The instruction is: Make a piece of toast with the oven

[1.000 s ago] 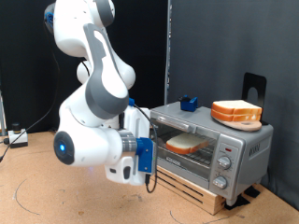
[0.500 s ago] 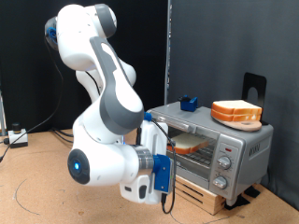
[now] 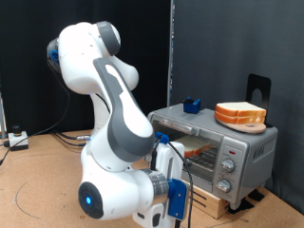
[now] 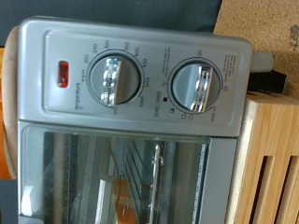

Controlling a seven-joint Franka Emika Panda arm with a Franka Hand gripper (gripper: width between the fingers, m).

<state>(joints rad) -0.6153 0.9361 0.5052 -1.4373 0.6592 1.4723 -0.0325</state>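
Observation:
The silver oven (image 3: 231, 152) sits on a wooden crate, its glass door shut. A pale piece of toast (image 3: 196, 144) shows through the glass, partly hidden by my arm. My gripper (image 3: 179, 207) hangs low in front of the left part of the oven's door; its fingers do not show. The wrist view looks close at the oven's panel (image 4: 140, 56), with two round knobs (image 4: 110, 80) (image 4: 196, 87) and a red lamp (image 4: 64, 73). The glass door (image 4: 112, 182) and the wooden crate fill most of the rest of that view. No fingers show there.
A thick stack of bread slices (image 3: 239, 115) lies on the oven's top, with a small blue thing (image 3: 193, 104) to its left. A black stand (image 3: 256, 90) rises behind. The wooden crate (image 3: 207, 198) (image 4: 273, 159) is under the oven. Cables lie on the table at the left.
My arm has swung down and to the exterior view's right, bringing the hand lower and closer to the oven's front. It now covers more of the door.

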